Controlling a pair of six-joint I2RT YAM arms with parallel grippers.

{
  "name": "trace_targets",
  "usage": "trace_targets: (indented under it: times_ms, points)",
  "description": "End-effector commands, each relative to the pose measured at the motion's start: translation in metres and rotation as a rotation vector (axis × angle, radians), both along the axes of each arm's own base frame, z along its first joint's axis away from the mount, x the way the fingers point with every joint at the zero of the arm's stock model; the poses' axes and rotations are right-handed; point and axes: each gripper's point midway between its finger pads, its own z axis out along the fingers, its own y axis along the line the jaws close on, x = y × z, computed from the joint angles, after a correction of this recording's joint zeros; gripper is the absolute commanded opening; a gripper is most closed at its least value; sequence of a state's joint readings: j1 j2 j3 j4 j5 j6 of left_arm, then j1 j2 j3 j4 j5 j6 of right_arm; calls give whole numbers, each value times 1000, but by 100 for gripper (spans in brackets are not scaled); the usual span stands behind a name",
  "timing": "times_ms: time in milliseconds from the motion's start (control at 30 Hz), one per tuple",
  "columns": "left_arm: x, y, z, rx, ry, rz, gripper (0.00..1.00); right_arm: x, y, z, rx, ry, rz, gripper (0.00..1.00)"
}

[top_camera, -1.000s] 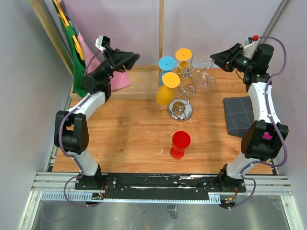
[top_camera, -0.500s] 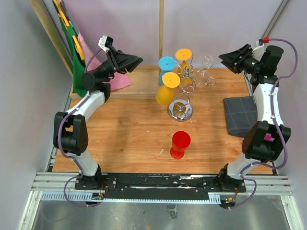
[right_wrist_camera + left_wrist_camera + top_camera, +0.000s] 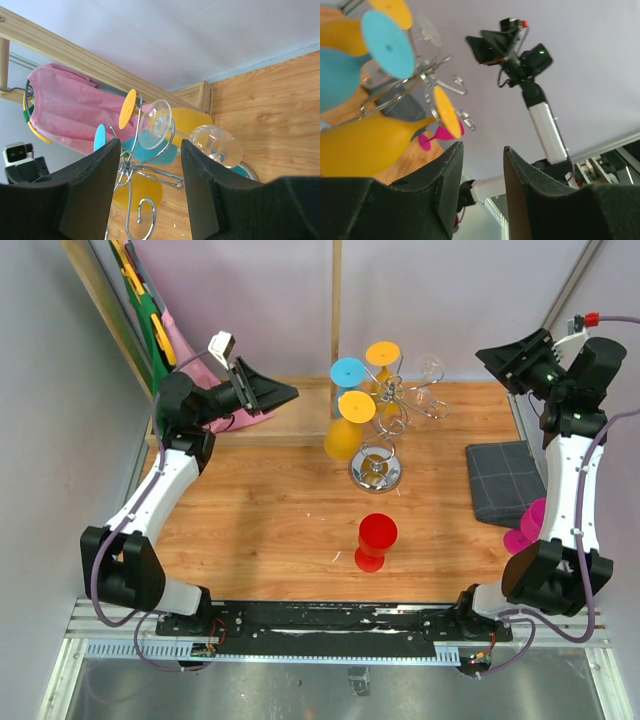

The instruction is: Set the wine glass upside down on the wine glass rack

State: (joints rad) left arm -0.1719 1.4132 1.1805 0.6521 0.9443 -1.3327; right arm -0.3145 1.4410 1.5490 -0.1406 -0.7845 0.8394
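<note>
The chrome wine glass rack (image 3: 390,410) stands at the back centre on its mirrored base (image 3: 376,471). A clear wine glass (image 3: 430,370) hangs upside down on its right arm, foot (image 3: 156,124) caught in the wire, bowl (image 3: 216,145) below. A blue glass (image 3: 348,375) and two yellow glasses (image 3: 345,430) hang on the rack's left side. A red glass (image 3: 377,540) stands on the table in front. My right gripper (image 3: 484,355) (image 3: 150,145) is open, apart from the clear glass. My left gripper (image 3: 291,392) (image 3: 482,147) is open and empty, left of the rack (image 3: 432,75).
A grey folded cloth (image 3: 500,480) lies at the right. A pink glass (image 3: 525,530) shows beside the right arm. A wooden ledge (image 3: 290,415) runs along the back left, with pink cloth (image 3: 250,410) and a green hanger (image 3: 160,360) by it.
My right gripper has drawn back up and to the right from the rack, its jaws wider. The clear glass stays hanging. My left arm has swung outward.
</note>
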Motion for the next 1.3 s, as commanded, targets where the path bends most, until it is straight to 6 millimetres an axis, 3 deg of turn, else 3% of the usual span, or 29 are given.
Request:
trace_targets:
  times_ms: [0,100,200,600,967,1267]
  points:
    - [3,6,-59,226,100,95,43,-13,-6,-1,-39,-5,-43,53]
    - [-2,5,-87,449,88,184,43,-16,-5,-2,-36,-2,-45,54]
    - [-20,-3,-100,517,84,169,42,-18,-3,-4,-30,-4,-41,54]
    - [-84,-23,-113,661,36,209,42,-21,6,-3,-10,-9,-18,54]
    - [-126,-83,-158,842,-8,172,37,-24,9,-2,-5,-14,-14,55]
    - [-155,-117,-201,1000,-17,100,35,-26,9,-8,-2,-4,-16,56]
